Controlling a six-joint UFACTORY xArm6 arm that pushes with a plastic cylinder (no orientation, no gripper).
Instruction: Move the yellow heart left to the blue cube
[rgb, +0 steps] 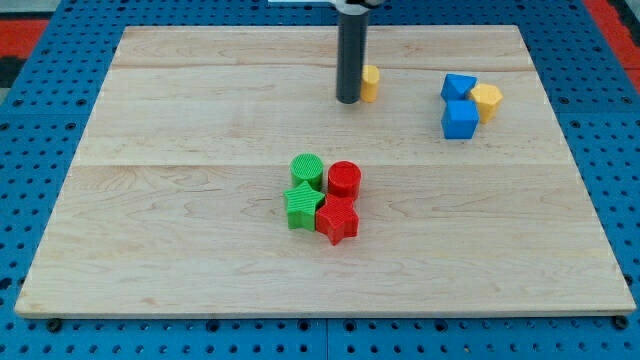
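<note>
Standing at the view's left of the yellow heart (371, 82), touching it, my tip (348, 100) is needing to circle to its right side before pushing; no pincer is fitted, and the blue cube (460, 119) is sitting well to the right

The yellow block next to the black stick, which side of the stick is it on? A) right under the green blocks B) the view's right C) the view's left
B: the yellow block peeks out on the view's right of my tip, touching or nearly touching the rod, far above the green blocks.
</note>
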